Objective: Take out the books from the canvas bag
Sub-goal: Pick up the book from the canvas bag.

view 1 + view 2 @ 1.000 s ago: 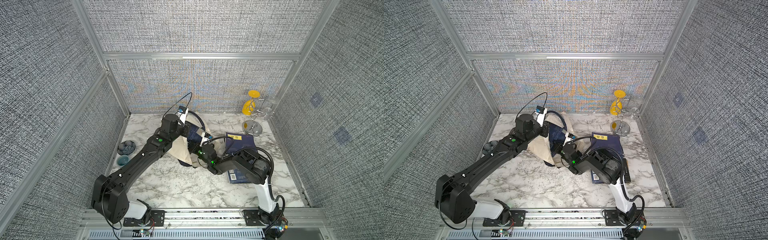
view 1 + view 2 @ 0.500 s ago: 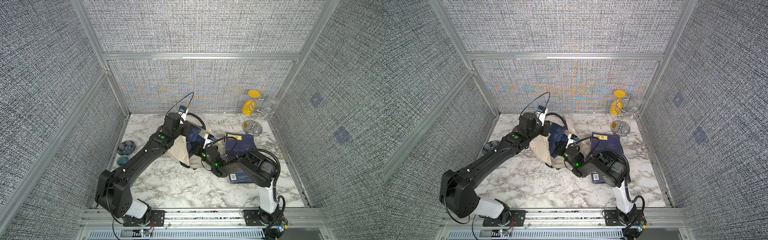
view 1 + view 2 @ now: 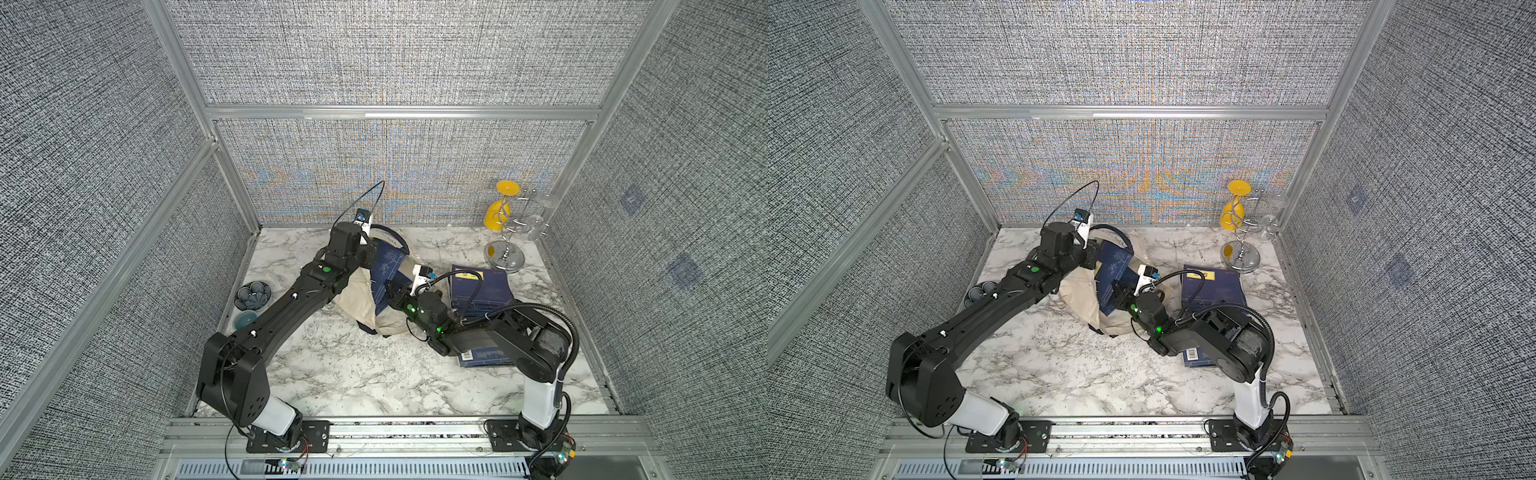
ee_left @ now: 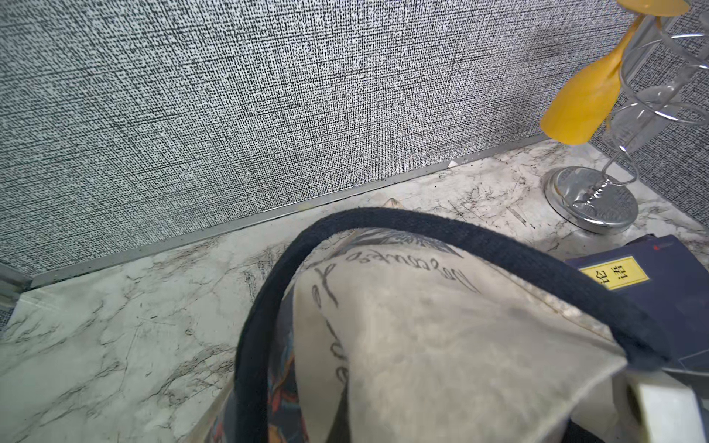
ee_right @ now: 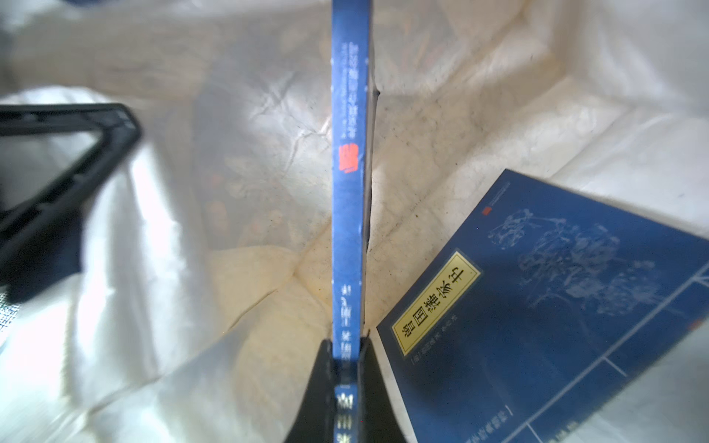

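1. Far left: little bowls, well clear, no worries.
2. Left gripper is shut and looks pinched on the bag rim, jaws hidden by cloth. If it slips, the mouth flops shut.
3. Right gripper clamps a book by its spine inside the bag. A second book beside it could snag.
4. Right: books out on the worktop, stand behind. Tight drop zone.
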Motion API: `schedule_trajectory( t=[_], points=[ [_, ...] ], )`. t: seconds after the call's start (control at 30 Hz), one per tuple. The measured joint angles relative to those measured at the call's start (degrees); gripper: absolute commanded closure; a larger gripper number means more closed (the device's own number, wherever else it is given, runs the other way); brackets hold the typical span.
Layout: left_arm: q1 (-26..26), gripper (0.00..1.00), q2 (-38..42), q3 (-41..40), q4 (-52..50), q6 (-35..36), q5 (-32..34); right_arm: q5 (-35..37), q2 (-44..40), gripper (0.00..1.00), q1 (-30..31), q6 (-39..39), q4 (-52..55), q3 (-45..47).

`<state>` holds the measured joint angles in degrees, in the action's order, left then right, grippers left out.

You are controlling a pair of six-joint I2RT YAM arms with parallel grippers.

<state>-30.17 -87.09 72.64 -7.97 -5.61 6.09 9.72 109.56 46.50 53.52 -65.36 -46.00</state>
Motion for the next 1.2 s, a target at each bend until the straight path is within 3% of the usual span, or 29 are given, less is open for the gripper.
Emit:
schedule_trajectory(
  t=[1.2],
  points=[
    [2.7, 1.00, -4.7, 2.6, -2.0, -2.3, 1.7, -2.3, -18.9, 1.00, -0.9, -5.5, 2.4, 12.1]
  ],
)
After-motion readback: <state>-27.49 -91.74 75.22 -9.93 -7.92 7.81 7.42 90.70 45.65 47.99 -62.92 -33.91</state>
